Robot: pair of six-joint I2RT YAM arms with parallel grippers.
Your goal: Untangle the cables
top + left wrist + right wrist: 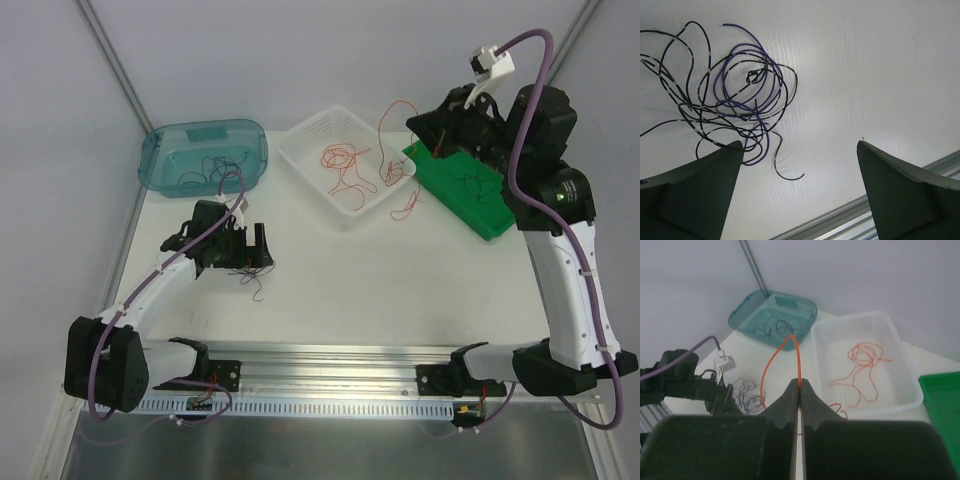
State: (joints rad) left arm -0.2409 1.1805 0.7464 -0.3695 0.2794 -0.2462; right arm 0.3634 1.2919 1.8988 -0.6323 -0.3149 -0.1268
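Observation:
A tangle of thin black and purple cables (730, 95) lies on the white table, just ahead of the left finger of my left gripper (800, 145). That gripper is open, with nothing between its fingers. From above, the gripper (250, 250) hovers low over the same small dark tangle (253, 282). My right gripper (800, 384) is shut on a red-orange cable (790, 347) that arches up and falls toward the table. In the top view it (415, 125) is raised between the white basket and the green tray, the red-orange cable (395, 108) looping above it.
A teal bin (160, 135) at the back left holds dark wires. The white basket (300, 160) in the middle holds red-orange wires (340, 160), some spilling over its right rim. A green tray (450, 190) lies at the right. A metal rail (330, 355) runs along the near edge.

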